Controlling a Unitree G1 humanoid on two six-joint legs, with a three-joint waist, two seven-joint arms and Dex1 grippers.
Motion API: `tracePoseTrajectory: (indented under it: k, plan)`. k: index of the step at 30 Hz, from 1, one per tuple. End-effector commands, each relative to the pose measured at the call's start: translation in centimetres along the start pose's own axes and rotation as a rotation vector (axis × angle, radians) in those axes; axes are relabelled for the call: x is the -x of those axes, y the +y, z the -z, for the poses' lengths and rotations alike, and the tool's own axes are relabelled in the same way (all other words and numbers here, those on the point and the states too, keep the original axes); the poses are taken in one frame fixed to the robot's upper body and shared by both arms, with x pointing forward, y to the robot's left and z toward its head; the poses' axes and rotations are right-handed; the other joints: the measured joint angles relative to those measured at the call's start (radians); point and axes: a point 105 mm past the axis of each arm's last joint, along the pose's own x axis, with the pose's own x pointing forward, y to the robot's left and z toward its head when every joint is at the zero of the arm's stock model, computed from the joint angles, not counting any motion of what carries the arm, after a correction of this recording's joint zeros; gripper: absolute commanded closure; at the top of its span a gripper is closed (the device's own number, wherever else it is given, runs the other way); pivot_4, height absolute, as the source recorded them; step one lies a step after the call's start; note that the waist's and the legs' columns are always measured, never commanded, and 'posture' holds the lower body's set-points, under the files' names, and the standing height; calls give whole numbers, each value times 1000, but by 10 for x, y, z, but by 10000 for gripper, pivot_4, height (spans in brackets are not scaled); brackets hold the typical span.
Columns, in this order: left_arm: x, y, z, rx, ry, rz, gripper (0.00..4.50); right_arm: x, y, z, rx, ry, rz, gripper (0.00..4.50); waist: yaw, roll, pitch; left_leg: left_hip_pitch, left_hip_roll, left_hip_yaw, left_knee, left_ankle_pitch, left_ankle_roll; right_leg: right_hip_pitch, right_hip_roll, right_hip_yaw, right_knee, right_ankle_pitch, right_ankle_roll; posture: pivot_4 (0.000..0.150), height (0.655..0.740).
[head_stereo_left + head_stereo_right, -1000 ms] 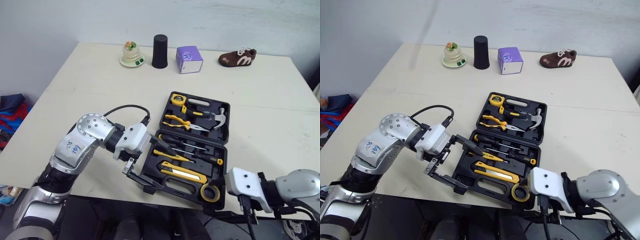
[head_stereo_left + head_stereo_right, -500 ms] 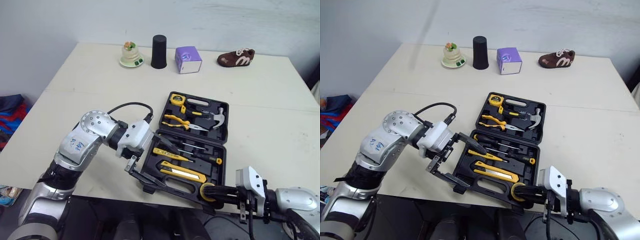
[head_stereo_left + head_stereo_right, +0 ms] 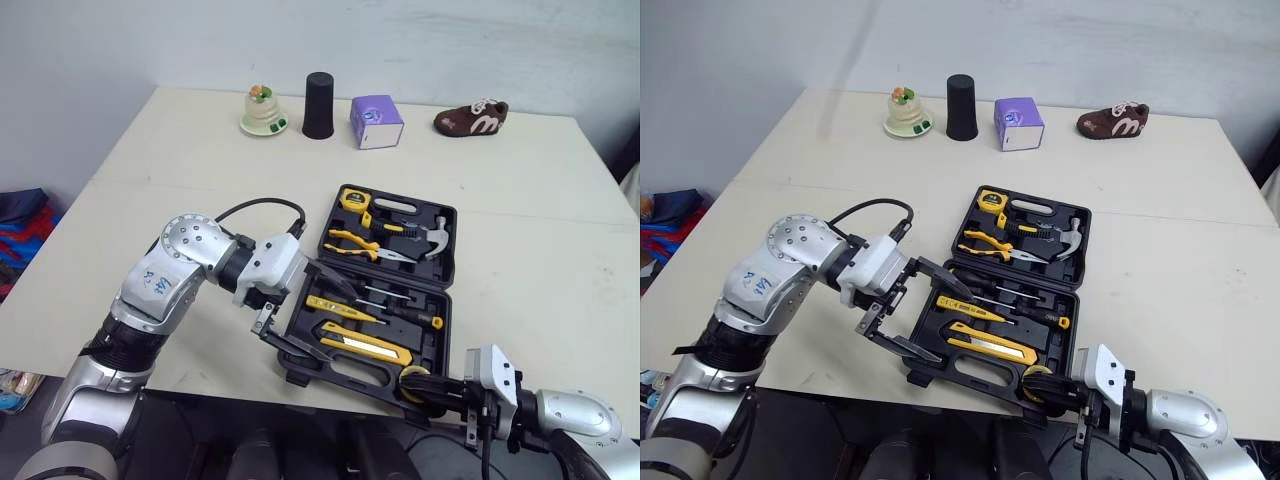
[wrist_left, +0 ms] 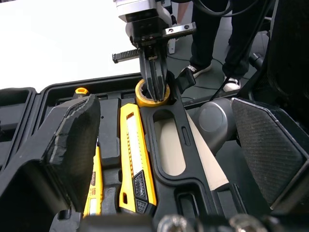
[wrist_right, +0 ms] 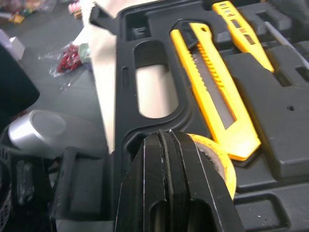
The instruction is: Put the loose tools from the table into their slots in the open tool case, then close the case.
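Observation:
The open black tool case [image 3: 335,369] lies near the table's front edge. It holds a hammer [image 3: 432,235], pliers [image 3: 365,243], a tape measure [image 3: 353,198], screwdrivers [image 3: 390,293] and a yellow utility knife [image 3: 365,345]. A yellow tape roll [image 3: 413,381] sits at the case's front right corner. My right gripper [image 3: 421,386] is shut, reaching in from below the table edge, and its joined fingertips [image 5: 169,145] rest on the roll. My left gripper [image 3: 948,322] stands open over the case's front left part, one finger above the tools and one at the front rim.
Along the table's far edge stand a small plate with a figurine [image 3: 262,110], a black cup [image 3: 319,103], a purple box [image 3: 376,120] and a brown shoe [image 3: 470,118]. A person's legs [image 4: 241,38] stand beyond the table's front edge.
My right gripper has gone from open to shut and has turned to point at the tape roll, now touching it. The left gripper has crept a little closer over the case.

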Motion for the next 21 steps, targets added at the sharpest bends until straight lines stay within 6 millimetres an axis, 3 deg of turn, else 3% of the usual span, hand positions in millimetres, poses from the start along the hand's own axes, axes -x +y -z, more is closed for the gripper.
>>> tracePoseTrajectory:
  k: [1, 4, 10, 15, 18, 21]
  plan:
    - [0, 2, -6, -40, 6, 2, 0, 8, 7, 40, -167, 97, 31, 44677, 0, -1, -1, 2, 0, 0, -1, -1, 1, 2, 0, 0, -1, 0, 0, 1500, 7383]
    - [0, 2, -5, -39, 4, -1, 0, 8, 4, 39, -207, 55, 69, 44677, 2, -4, -3, 12, 1, -1, -3, -6, 4, 15, -1, -2, -6, -1, -2, 1500, 7383]
    - [-2, 4, -6, -42, -1, 2, 0, 12, 4, 47, -192, 70, 54, 44677, 2, -6, -4, 12, 1, -1, -3, -7, 5, 16, -2, -2, -7, -1, -2, 1500, 7383]
    - [0, 4, -5, -32, -1, -2, 0, 13, 5, 42, -171, 36, 47, 44677, 4, -6, -4, 12, 1, -2, -3, -7, 5, 16, -2, -2, -7, -1, -2, 1500, 7383]
    - [1, 3, -5, -14, -10, -11, 0, 16, 14, 18, -150, -28, 35, 44677, 10, -5, -4, 11, 1, -2, -4, -7, 5, 15, -2, -3, -7, -2, -3, 1500, 7383]
    - [10, 7, 1, 19, 3, -55, 0, 28, 9, -13, -118, -100, 83, 44677, 15, -3, -3, 10, 1, -2, -4, -8, 4, 13, -2, -3, -7, -2, -4, 1500, 7383]
